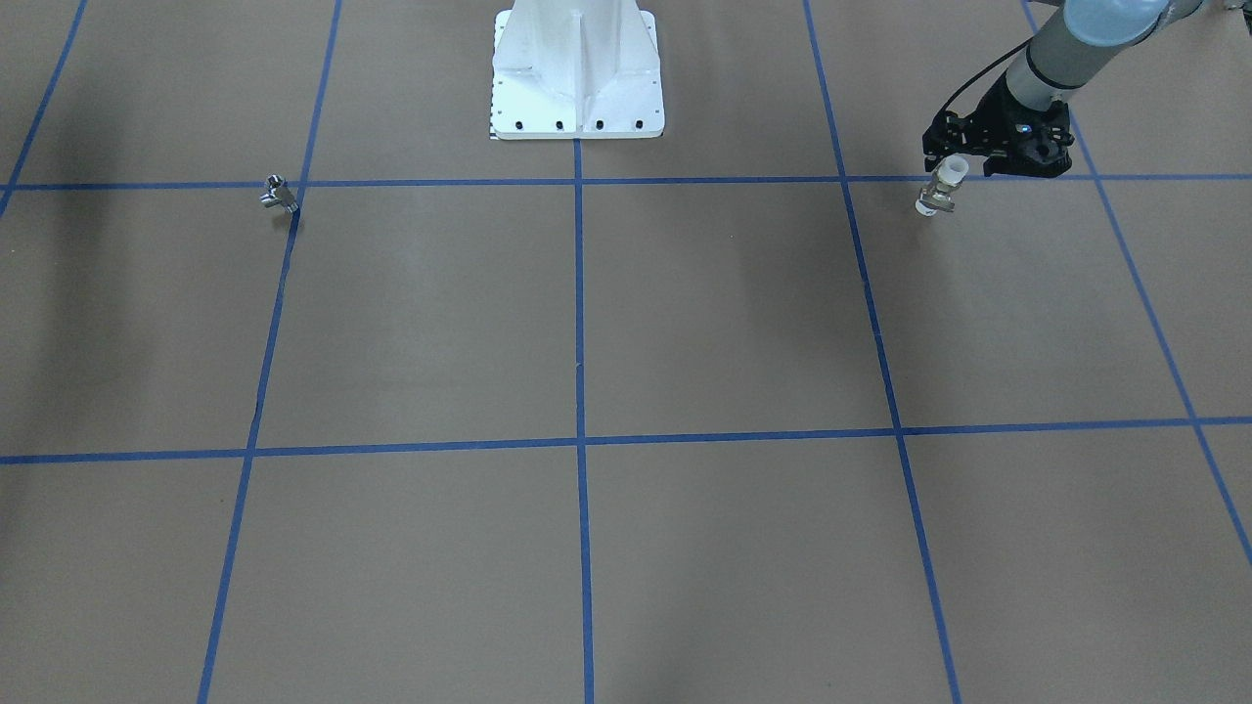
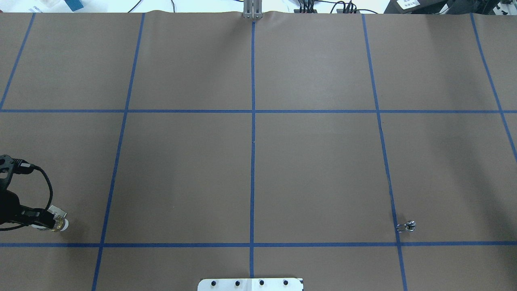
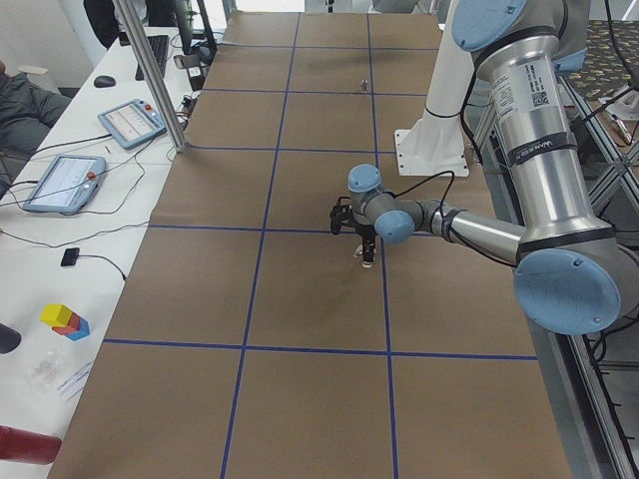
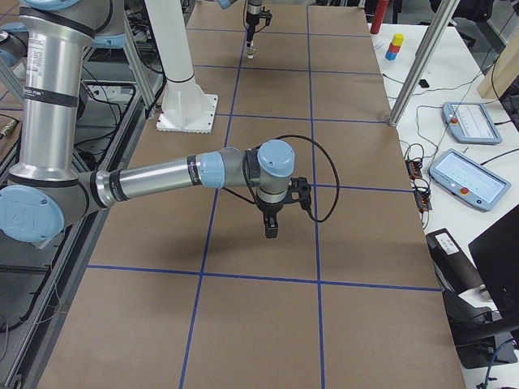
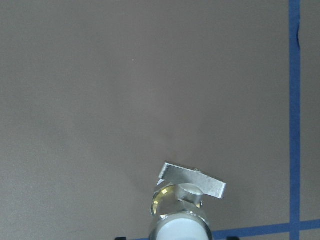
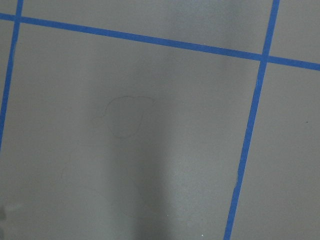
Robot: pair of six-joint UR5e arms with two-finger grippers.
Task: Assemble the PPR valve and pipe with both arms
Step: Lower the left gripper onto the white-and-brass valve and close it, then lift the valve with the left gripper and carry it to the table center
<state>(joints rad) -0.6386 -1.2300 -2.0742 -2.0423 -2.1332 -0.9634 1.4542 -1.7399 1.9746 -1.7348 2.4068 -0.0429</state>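
My left gripper is closing on a white PPR valve with a metal handle, low over the brown table near its left end. The gripper also shows in the overhead view with the valve sticking out of it. The left wrist view shows the valve's handle and white end. A small chrome pipe fitting lies alone on the table on my right side, and also shows in the overhead view. My right gripper hangs high over the table, empty; I cannot tell whether it is open.
The white robot base plate stands at the table's near-robot edge. Blue tape lines divide the brown table into squares. Tablets and cables lie on a side desk beyond the far edge.
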